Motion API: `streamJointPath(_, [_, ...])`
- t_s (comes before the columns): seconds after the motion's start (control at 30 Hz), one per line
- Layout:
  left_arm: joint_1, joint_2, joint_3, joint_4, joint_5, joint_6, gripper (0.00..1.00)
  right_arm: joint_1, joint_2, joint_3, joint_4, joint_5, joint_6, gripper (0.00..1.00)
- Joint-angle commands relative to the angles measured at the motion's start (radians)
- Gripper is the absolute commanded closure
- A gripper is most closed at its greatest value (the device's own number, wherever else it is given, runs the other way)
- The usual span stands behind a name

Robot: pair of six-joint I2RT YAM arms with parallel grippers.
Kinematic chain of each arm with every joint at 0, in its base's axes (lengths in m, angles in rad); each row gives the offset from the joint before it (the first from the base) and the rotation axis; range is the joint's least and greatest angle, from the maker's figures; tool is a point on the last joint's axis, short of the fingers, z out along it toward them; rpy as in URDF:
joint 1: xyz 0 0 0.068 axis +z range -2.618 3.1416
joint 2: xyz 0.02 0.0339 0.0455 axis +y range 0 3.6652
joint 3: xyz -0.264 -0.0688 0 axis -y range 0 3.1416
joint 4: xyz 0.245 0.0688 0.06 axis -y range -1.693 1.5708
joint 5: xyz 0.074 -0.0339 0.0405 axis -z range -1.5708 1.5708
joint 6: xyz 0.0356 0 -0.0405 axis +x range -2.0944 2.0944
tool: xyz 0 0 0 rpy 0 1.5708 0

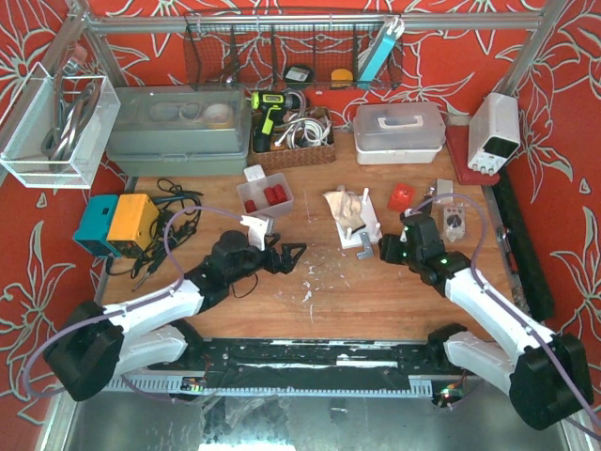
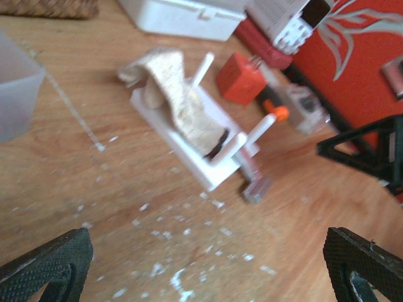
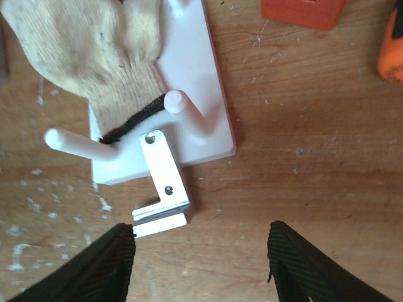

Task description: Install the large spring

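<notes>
The white peg base (image 3: 192, 82) lies on the tabletop (image 3: 315, 126). A knit glove (image 3: 82, 44) is draped over the far part of the base, and its black cuff touches the 2 near pegs (image 3: 187, 112). A metal angle bracket (image 3: 165, 179) overlaps the near edge of the base and extends onto the tabletop. A red block (image 2: 242, 78) sits just beyond the base, to its right.

The left hand (image 2: 201, 270) is spread wide and empty, left of the base and apart from it. The right hand (image 3: 201, 264) is about half open and empty, just short of the bracket at the base's near edge, without contact.

The large spring cannot be identified in any view.
</notes>
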Motion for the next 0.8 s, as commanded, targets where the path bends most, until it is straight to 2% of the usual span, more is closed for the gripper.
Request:
streamJointPath(0.0, [-0.005,0.044,-0.025,0.055,-0.072,0.1,0.01,0.062,0.061,0.001,0.045,0.135,-0.031,0.43])
streamJointPath(0.23, [-0.005,0.029,-0.06,0.109,-0.174,0.123,0.01,0.177,0.26,0.063,0.075,0.248,-0.046,0.53])
streamJointPath(0.43, [-0.005,-0.049,-0.106,0.118,-0.275,0.116,0.01,0.224,0.333,0.096,0.114,0.344,-0.033,0.56])
streamJointPath(0.6, [-0.005,-0.126,-0.142,0.125,-0.333,0.11,0.01,0.229,0.368,0.101,0.17,0.361,-0.026,0.59])
streamJointPath(0.77, [-0.005,-0.131,-0.152,0.13,-0.35,0.106,0.01,0.235,0.421,0.112,0.198,0.336,-0.032,0.59])
